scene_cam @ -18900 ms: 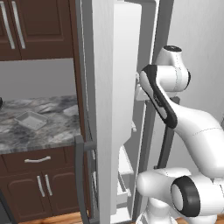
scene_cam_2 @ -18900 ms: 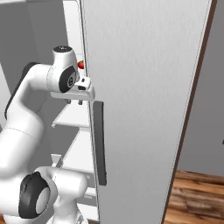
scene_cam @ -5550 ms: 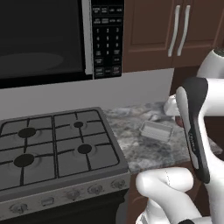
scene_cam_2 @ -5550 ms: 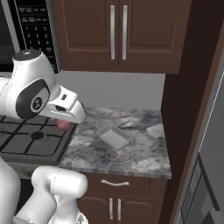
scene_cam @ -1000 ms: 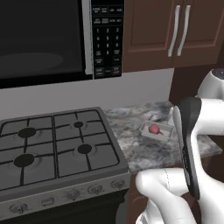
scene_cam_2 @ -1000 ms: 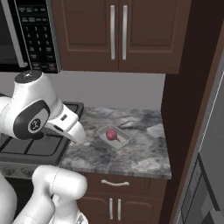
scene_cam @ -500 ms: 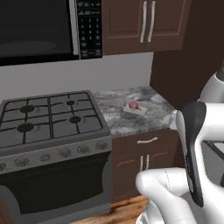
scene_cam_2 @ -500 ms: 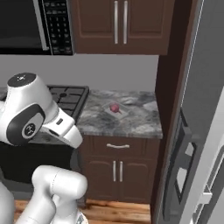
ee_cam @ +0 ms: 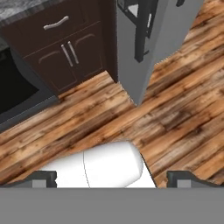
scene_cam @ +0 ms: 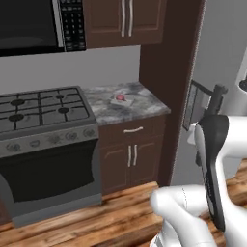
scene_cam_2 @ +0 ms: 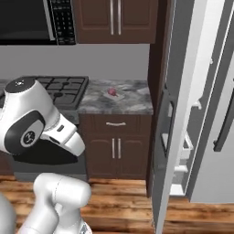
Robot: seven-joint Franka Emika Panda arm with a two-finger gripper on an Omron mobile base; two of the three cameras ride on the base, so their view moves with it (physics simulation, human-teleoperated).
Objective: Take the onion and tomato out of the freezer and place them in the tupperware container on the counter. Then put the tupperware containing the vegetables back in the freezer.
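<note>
— Though it sits well away from the arm, the small dull pinkish-red onion [scene_cam: 121, 97] is lying in the shallow pale translucent tupperware container [scene_cam: 117, 102], isn't it?

— Yes, that tray rests on the grey and white marbled stone counter [scene_cam: 144, 100], about mid-depth, nearer its stove-side edge than the freezer-side one. A black gas stove top [scene_cam: 41, 103] lies just beside the counter.

— And the glossy red tomato?

— I can't pick it out anywhere. I'd guess it is yet to be fetched from the tall pale grey freezer [scene_cam_2: 196, 105], whose door stands ajar past the counter's far end.

— So roughly a third done?

— By my reckoning: onion in; tomato and returning the tray remain.

— What of the two-finger gripper [ee_cam: 112, 177]?

— Its dark fingertips [ee_cam: 42, 177] are spread wide with nothing between them, pointing down at the wooden floor [ee_cam: 183, 113].
</note>
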